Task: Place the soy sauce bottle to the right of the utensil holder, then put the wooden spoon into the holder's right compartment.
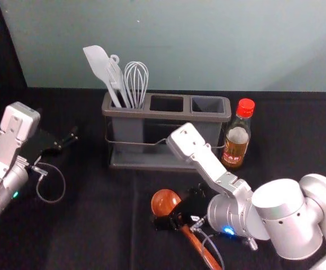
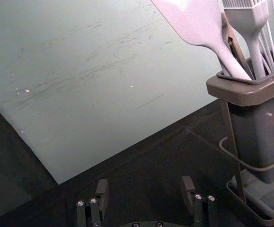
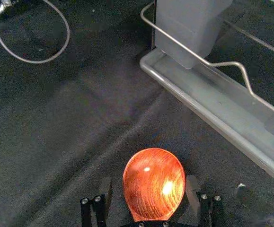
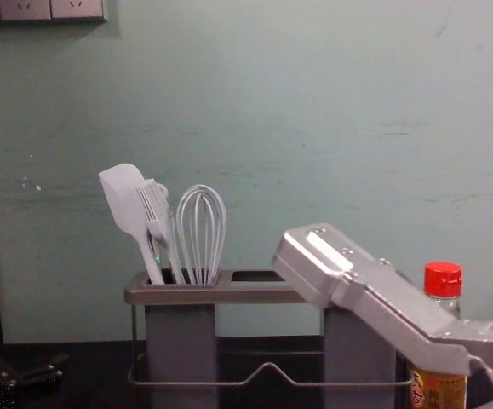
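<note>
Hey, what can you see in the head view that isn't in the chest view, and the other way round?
Head view's own: the wooden spoon on the table, the right gripper open around it, and the opening of the holder's right compartment.
Chest view's own: wall sockets, upper left.
Shared: the utensil holder with spatula, brush and whisk, the soy sauce bottle at its right, and the left gripper off its left.
</note>
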